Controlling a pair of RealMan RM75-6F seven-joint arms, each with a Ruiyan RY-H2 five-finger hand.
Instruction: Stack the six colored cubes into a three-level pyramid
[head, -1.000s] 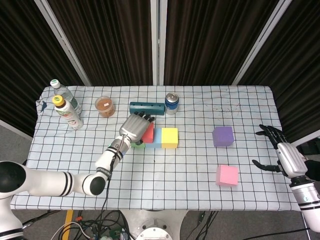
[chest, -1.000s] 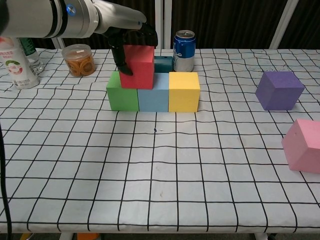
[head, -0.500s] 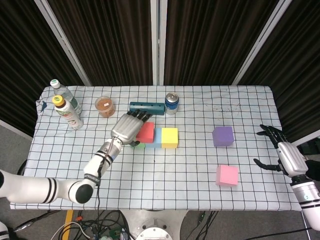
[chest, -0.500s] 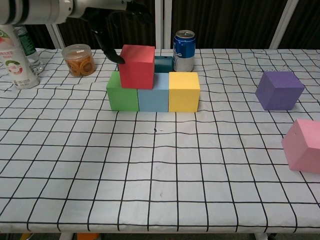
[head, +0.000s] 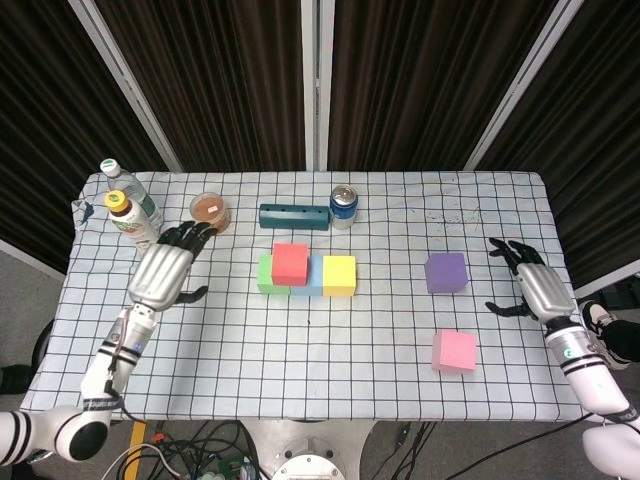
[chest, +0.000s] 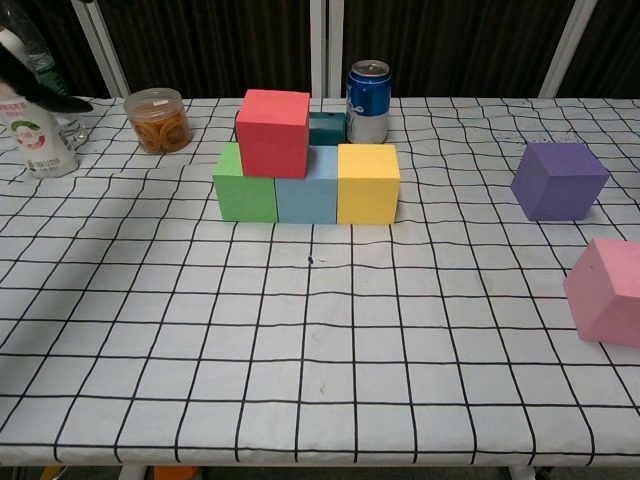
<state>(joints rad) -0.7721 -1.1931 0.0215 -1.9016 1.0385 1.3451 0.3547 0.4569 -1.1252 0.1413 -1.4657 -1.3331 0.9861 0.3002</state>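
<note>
Both hands open and empty, well clear of the cubes.

Left hand hangs over the table's left side with fingers spread, holding nothing, well apart from the row to its right; right hand is likewise spread and empty at the right edge, just right of the purple cube. Green cube, blue cube and yellow cube stand touching in a row whose long axis runs left to right across the table. Red cube sits square on top, bridging the green and blue. Purple cube stands alone, set nearly square to the table, well right of the row. Pink cube lies nearer the front edge, also nearly square, close to the right hand.
</note>
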